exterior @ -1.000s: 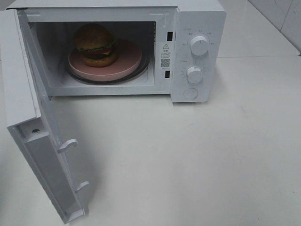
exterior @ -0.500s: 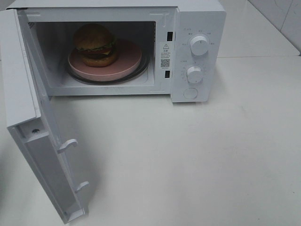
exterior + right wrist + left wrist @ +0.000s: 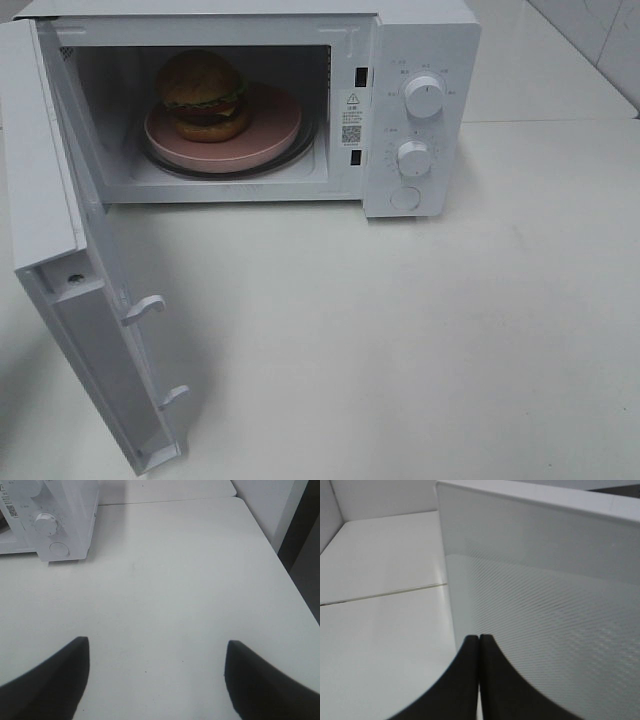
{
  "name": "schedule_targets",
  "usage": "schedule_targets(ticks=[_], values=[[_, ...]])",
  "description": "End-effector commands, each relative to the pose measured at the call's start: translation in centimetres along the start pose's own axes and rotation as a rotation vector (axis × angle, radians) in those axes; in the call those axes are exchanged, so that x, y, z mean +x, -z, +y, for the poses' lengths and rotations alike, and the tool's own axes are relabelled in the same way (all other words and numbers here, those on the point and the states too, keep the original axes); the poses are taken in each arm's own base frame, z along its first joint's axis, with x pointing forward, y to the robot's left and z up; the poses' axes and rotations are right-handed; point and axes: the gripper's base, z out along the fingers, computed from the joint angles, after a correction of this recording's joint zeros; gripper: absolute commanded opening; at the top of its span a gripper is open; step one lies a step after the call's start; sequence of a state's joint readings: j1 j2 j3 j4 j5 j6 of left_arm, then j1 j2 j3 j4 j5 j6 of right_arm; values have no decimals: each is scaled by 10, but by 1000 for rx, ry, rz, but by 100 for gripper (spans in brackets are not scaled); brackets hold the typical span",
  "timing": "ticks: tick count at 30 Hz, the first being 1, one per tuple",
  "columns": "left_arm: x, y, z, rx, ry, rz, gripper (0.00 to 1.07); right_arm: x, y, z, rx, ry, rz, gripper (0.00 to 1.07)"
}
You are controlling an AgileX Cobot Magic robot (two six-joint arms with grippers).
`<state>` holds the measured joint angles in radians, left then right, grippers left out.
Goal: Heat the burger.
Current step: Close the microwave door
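The burger [image 3: 203,95] stands on a pink round dish [image 3: 272,132] inside the white microwave [image 3: 420,40], toward the left of the cavity. The microwave door [image 3: 45,180] hangs wide open, swung out to the front left. Neither gripper shows in the exterior high view. In the left wrist view my left gripper [image 3: 479,638] is shut with nothing in it, its black fingers pressed together close to the outer face of the door [image 3: 545,605]. My right gripper [image 3: 156,644] is open over bare table, well to the right of the microwave's control panel [image 3: 55,520].
Two round knobs [image 3: 424,97] [image 3: 413,158] and a round button [image 3: 405,198] sit on the microwave's right panel. The white table [image 3: 420,340] stretches in front and to the right. Its right edge [image 3: 280,565] drops off beside a wall.
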<state>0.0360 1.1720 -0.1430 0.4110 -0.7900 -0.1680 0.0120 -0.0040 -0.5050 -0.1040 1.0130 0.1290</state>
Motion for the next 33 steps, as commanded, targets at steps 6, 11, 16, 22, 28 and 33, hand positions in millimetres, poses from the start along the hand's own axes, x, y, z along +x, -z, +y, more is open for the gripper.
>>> schedule_targets(ticks=[6,11,16,22,28,33], values=[[0,-20,-19,181,-28,-26,0,2,3,0,1,2,-33,73],[-4,-37,-35,266,-38,-26,0,2,3,0,1,2,-33,73],[-5,-50,-46,288,-3,-19,0,2,3,0,1,2,-33,73],[-3,-63,-60,310,20,-4,0,2,3,0,1,2,-33,73],[-5,-77,-79,354,24,-7,0,2,3,0,1,2,-33,73],[-9,-88,-96,365,34,-21,0,2,3,0,1,2,-33,73]])
